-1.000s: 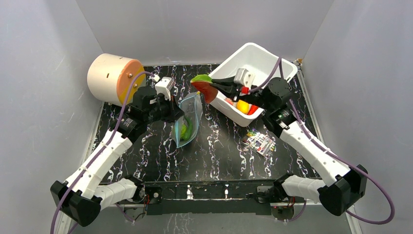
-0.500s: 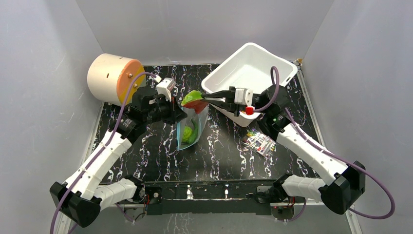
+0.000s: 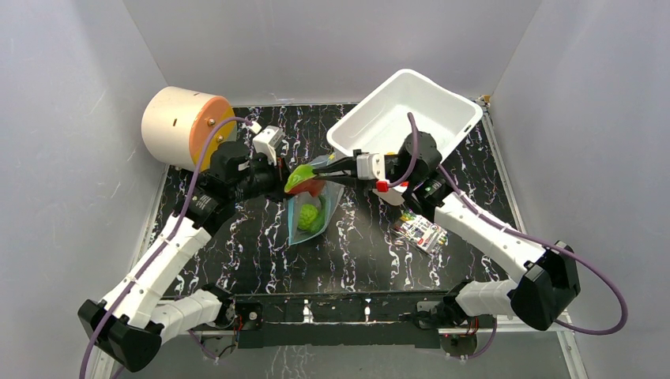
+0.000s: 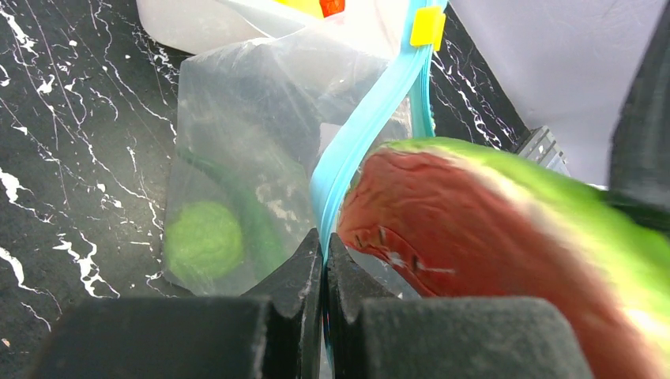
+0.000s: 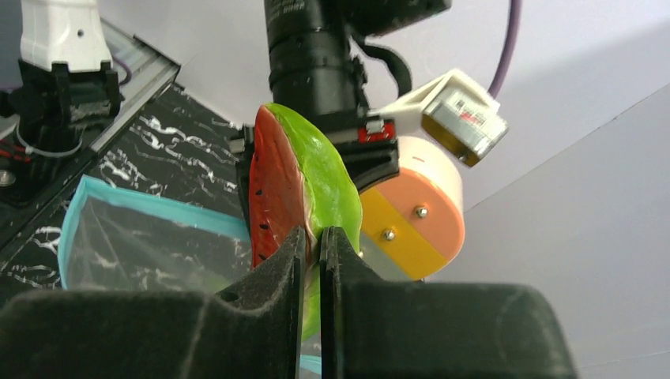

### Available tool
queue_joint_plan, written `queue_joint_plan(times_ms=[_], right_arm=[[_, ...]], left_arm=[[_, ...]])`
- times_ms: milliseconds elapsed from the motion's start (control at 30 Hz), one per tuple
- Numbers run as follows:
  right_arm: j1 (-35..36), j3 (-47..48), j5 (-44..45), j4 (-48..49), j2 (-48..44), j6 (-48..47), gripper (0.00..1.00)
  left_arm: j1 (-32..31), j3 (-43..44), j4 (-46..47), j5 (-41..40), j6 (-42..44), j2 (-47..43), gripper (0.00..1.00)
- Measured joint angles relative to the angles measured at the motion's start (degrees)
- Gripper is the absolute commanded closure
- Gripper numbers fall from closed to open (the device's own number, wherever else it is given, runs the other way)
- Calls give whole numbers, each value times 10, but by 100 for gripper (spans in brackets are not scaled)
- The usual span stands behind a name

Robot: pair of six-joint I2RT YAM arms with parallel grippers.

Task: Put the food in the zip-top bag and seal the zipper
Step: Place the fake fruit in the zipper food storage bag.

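Watermelon slice (image 3: 303, 179) tight in right gripper (image 5: 313, 242) at zip-top bag (image 4: 237, 134) mouth, left gripper (image 4: 324, 254) narrow on zipper (image 4: 373, 117) edge.

Surface (image 3: 363, 253): black, with thin white lines all over it, like cracks.
Walls (image 3: 316, 47): plain grey, on the left, at the back and on the right.
White bin (image 3: 411, 106): a deep plastic box with round corners. It sits at the far right of the surface, turned at a slant.
Round drum (image 3: 178, 126): fat and cream, lying on its side in the far left corner. Its flat end is orange and faces the middle. Small screws show on that end.
Packet (image 3: 419, 230): flat, with many colours printed on it. It lies on the right side, near the bin and closer to the front edge.
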Motion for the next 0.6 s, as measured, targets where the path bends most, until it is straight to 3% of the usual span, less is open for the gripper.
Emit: queue_joint_plan(times_ms=[533, 600], right_arm=[[0, 76, 31, -332, 28, -279, 100], [0, 89, 41, -363, 30, -303, 94]], left_arm=[[0, -1, -1, 24, 33, -20, 100], [0, -1, -2, 24, 36, -19, 100]])
